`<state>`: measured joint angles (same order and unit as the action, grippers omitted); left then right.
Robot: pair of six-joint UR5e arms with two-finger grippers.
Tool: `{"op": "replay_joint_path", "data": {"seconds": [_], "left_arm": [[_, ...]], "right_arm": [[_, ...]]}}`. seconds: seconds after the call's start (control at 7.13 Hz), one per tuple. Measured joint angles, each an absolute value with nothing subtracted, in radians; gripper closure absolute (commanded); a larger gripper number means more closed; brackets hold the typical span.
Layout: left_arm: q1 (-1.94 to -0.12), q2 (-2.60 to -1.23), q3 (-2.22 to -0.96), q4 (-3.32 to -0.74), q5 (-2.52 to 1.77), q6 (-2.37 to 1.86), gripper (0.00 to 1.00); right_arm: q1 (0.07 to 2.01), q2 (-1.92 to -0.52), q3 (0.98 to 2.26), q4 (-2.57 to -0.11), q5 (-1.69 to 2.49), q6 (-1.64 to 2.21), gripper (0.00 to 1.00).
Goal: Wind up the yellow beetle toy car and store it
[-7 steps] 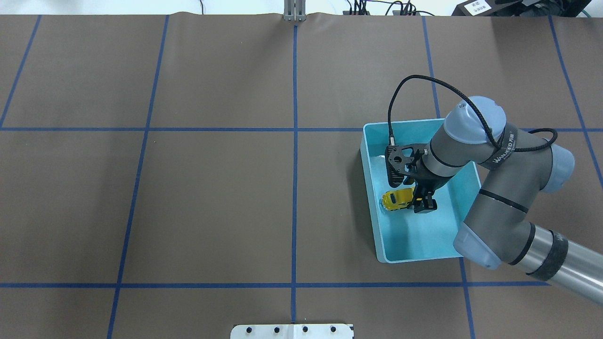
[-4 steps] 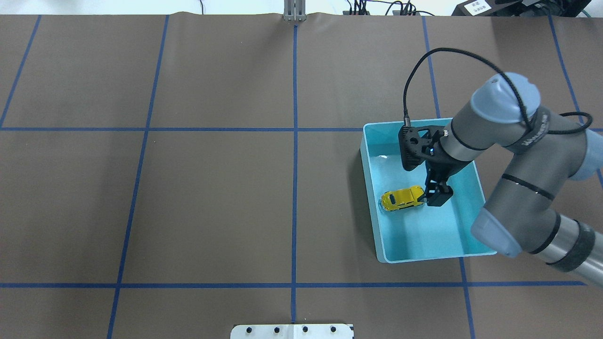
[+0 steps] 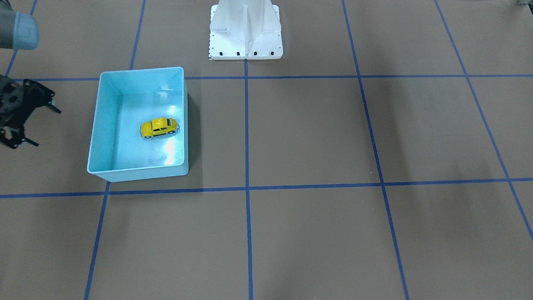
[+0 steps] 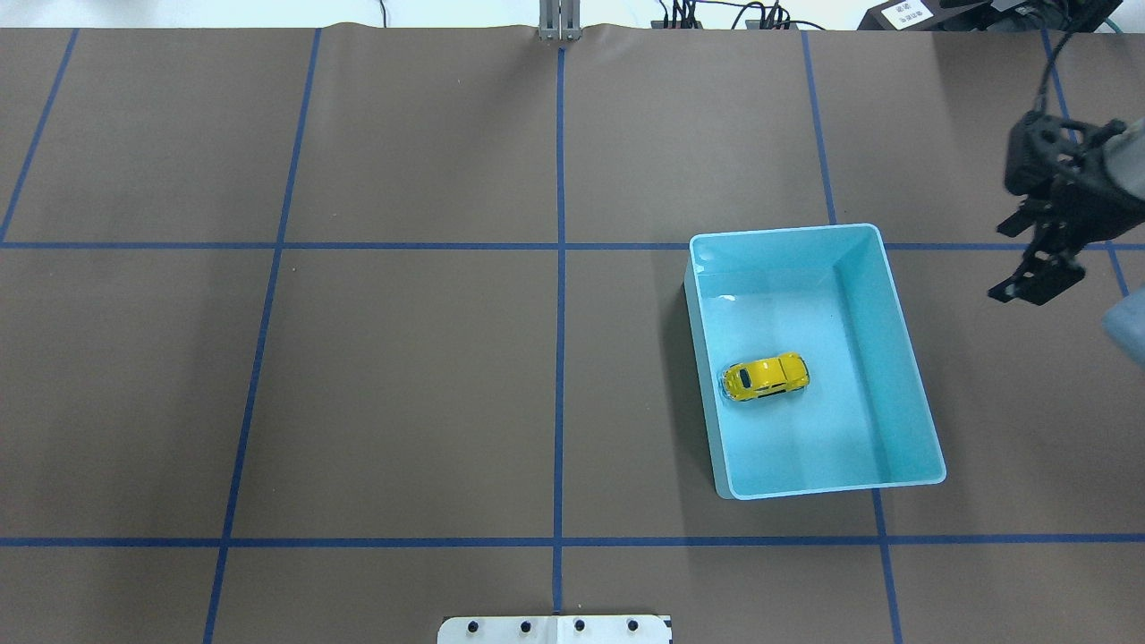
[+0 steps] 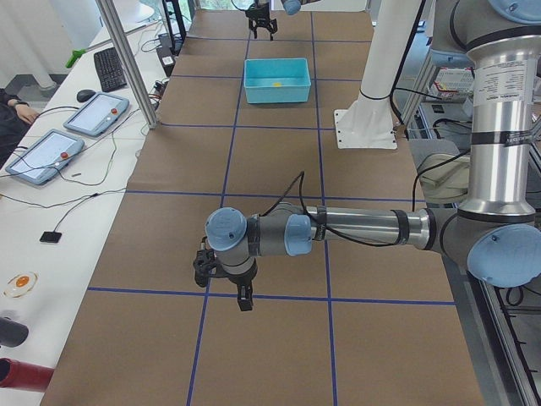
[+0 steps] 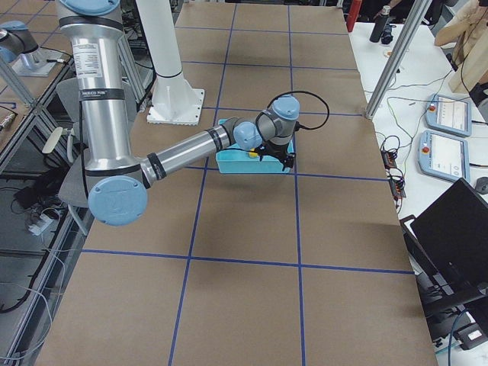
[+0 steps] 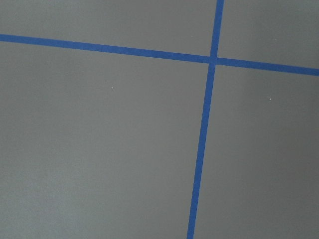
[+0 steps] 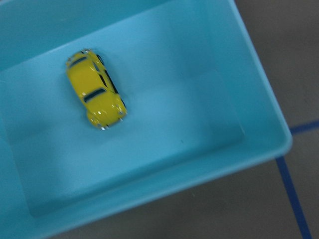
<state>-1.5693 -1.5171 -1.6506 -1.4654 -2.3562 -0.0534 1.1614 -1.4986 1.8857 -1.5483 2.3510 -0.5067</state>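
Note:
The yellow beetle toy car (image 4: 766, 377) lies alone on the floor of the light blue bin (image 4: 899, 358), near the bin's left wall. It also shows in the front-facing view (image 3: 158, 127) and the right wrist view (image 8: 95, 89). My right gripper (image 4: 1029, 293) is open and empty, raised at the overhead view's right edge, well clear of the bin; it also shows in the front-facing view (image 3: 21, 143). My left gripper (image 5: 243, 303) shows only in the exterior left view, low over bare table far from the bin; I cannot tell whether it is open or shut.
The white robot base (image 3: 245, 31) stands at the table's robot side. Blue tape lines (image 7: 202, 149) cross the brown table cover. Tablets and cables lie on a side table (image 5: 84, 118).
My right gripper has left the car in the bin, risen out and moved away to the right. The car has stayed where it was set.

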Motion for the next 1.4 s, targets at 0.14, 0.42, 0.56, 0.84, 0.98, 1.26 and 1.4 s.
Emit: {"op": "replay_joint_path", "data": {"seconds": [0.14,0.42,0.56,0.84,0.98,1.26,1.4], "left_arm": [[-1.569,-1.517,-1.651,-1.466,-2.356,-0.053,0.0],[-1.569,-1.518,-1.652,-1.466,-2.356,-0.052,0.0],[-1.57,-1.516,-1.652,-1.466,-2.356,-0.052,0.0],[-1.57,-1.515,-1.654,-1.466,-2.356,-0.052,0.0],[-1.57,-1.517,-1.655,-1.466,-2.357,-0.053,0.0],[-1.569,-1.518,-1.654,-1.466,-2.359,-0.054,0.0],[-1.569,-1.518,-1.653,-1.466,-2.359,-0.054,0.0]], "right_arm": [[1.263,-1.522,1.867,-1.612,2.352,-0.485,0.0],[1.421,-1.539,1.788,-1.697,2.354,-0.335,0.0],[1.478,-1.554,1.737,-1.706,2.351,-0.256,0.0],[1.559,-1.563,1.639,-1.708,2.339,-0.191,0.0],[1.576,-1.558,1.608,-1.707,2.324,-0.128,0.0],[1.585,-1.542,1.594,-1.698,2.292,0.054,0.0],[1.586,-1.541,1.594,-1.692,2.279,0.091,0.0]]}}
